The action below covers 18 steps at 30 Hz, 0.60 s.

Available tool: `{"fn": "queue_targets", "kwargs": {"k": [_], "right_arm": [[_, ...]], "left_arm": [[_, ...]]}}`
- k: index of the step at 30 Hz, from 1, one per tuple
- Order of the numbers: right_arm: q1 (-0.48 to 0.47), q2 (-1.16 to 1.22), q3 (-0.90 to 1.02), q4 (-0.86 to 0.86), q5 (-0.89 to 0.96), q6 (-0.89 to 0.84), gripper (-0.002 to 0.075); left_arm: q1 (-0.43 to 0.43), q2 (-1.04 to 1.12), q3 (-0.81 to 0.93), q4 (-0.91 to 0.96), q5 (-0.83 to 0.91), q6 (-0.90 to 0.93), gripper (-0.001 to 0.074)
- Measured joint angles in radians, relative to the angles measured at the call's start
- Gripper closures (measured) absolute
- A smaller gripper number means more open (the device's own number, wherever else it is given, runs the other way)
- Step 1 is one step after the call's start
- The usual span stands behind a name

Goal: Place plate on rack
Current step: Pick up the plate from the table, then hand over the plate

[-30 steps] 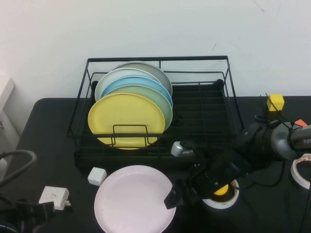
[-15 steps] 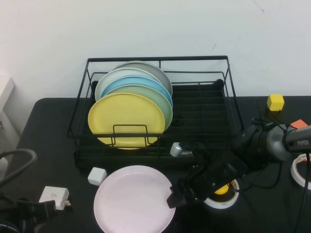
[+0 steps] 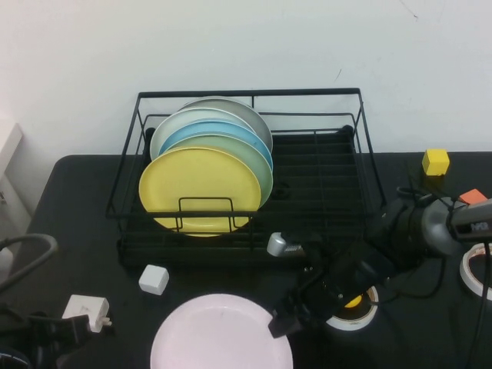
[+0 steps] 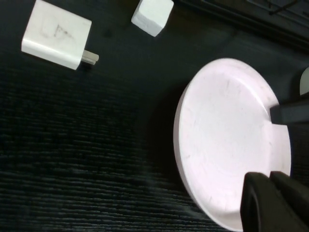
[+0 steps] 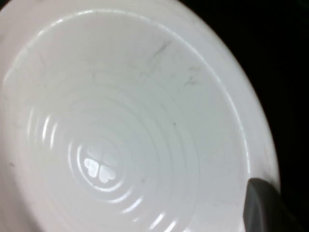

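The pale pink plate lies flat on the black table at the front, partly cut off by the view's lower edge. It also shows in the left wrist view and fills the right wrist view. My right gripper is shut on the plate's right rim; one finger lies over the rim. The black wire rack stands behind, with free slots on its right half. My left gripper is shut and empty at the front left, its fingertips well above the table.
Several plates stand in the rack's left half, a yellow plate in front. A white cube and a white charger lie left of the pink plate. A tape roll lies under the right arm; another roll and a yellow cube are at the right.
The right gripper has drawn the pink plate toward the table's front, away from the rack. The left arm has not moved.
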Motion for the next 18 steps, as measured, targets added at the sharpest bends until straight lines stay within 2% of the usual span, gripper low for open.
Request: {"fn": "queue_targets", "kwargs": {"k": [6, 12, 15, 18], "right_arm": [[0.002, -0.079, 0.002, -0.030, 0.017, 0.000, 0.0715], [0.051, -0.231, 0.008, -0.205, 0.053, 0.033, 0.0715], [0.068, -0.325, 0.010, -0.297, 0.068, 0.073, 0.0715], [0.070, -0.426, 0.012, -0.328, 0.069, 0.084, 0.0715]], "left_arm": [[0.000, 0.000, 0.000, -0.018, 0.000, 0.000, 0.0736], [0.000, 0.000, 0.000, -0.129, 0.002, -0.021, 0.0731], [0.000, 0.000, 0.000, -0.228, 0.006, 0.003, 0.0653], [0.000, 0.000, 0.000, -0.369, 0.034, 0.085, 0.0469]]}}
